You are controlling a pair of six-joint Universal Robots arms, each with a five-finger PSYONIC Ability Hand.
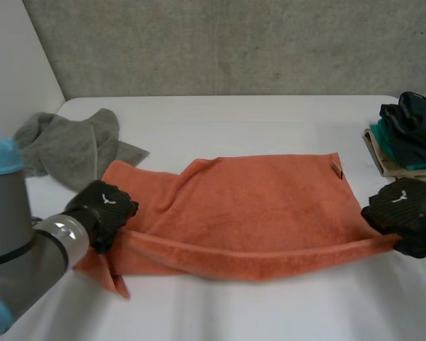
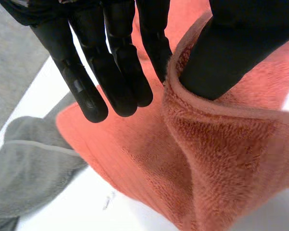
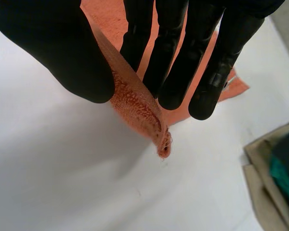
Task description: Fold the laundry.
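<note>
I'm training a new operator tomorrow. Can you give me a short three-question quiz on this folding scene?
1. True or false: the grey towel lies crumpled on the table, beyond the left hand.
2. What does the right hand pinch? A) a corner of the orange towel B) the grey towel C) nothing
3. Fill in: both hands hold the orange towel along its ____ edge, counted from the robot.
Key: 1 true; 2 A; 3 near.

grey cloth [image 1: 74,145] crowds far left; folded stack [image 1: 408,135] blocks far right
</note>
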